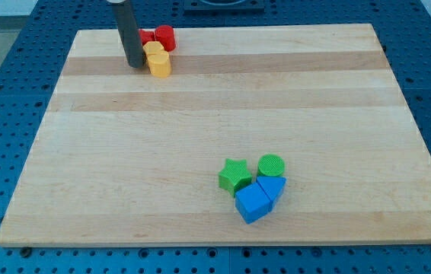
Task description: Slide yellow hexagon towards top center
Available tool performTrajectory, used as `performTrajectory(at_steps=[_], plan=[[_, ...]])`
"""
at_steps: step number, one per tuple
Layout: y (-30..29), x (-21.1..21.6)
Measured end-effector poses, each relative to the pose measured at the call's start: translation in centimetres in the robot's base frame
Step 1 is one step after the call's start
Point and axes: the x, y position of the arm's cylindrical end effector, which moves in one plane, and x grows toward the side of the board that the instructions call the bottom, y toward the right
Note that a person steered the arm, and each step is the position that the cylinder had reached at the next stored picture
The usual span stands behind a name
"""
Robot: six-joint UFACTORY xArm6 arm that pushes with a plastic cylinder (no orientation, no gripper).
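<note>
The yellow hexagon [160, 64] lies near the view's top left on the wooden board [223, 99]. A second yellow block [154, 49] sits just below it, touching it. My tip [136, 65] stands on the board just left of the yellow hexagon, close to or touching it. The dark rod rises from there to the view's top edge.
A red cylinder [165, 36] and another red block [147, 36] sit by the top edge behind the yellow blocks. A green star [234, 176], a green cylinder [271, 165] and two blue blocks [253, 202] [273, 187] cluster at lower centre right.
</note>
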Motion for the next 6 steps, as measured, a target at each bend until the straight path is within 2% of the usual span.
performTrajectory(at_steps=[1,4,5,6], plan=[[1.4,-0.5],[10.7,-1.5],[11.0,-2.5],[9.8,-1.2]])
